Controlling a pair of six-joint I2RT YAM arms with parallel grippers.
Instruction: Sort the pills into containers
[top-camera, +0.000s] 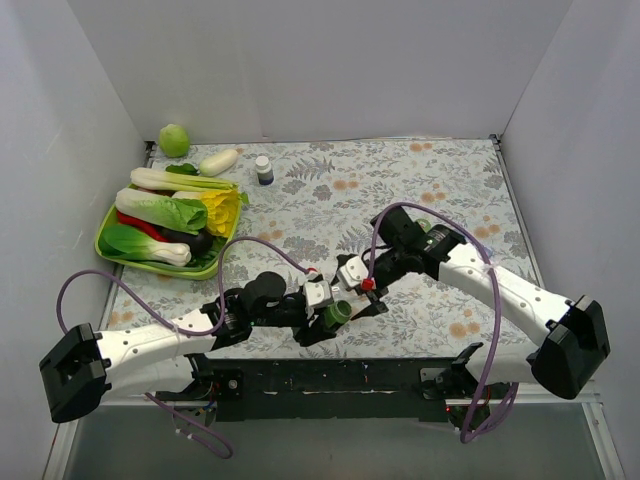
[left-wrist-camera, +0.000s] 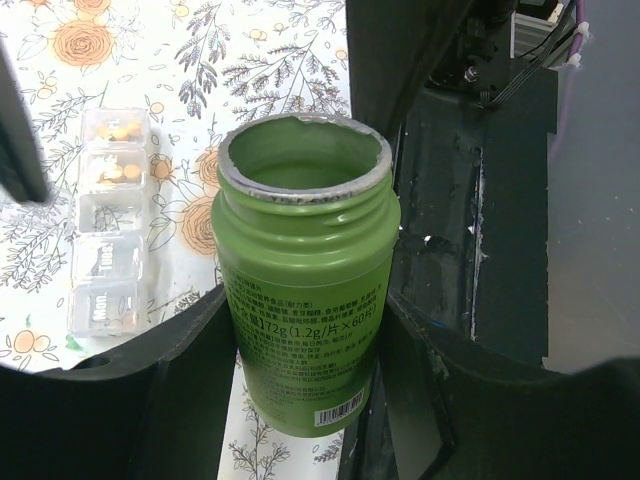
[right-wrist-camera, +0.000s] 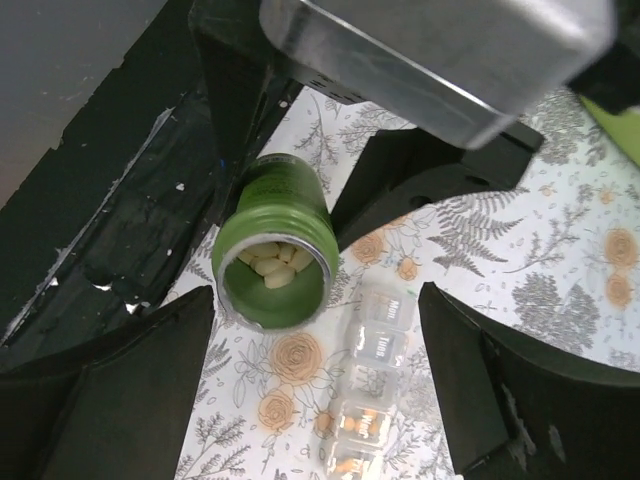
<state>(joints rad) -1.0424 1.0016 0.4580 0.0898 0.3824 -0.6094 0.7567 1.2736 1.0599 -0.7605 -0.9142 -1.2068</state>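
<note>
Clamped in the left gripper, one uncapped green bottle is held; about five pale pills are counted inside. Above its mouth the right gripper is spread wide apart. One strip of containers lies just beside the bottle, with five compartments seen and two of them filled. Probably the bottle should be held steady and one pill taken at a time.

The containers, a clear strip of small square compartments in a row, lie flat on the floral worktop just beside the tilted, uncapped green bottle holding pale pills, with orange pills in the two compartments past those marked Mon and Tues.
</note>
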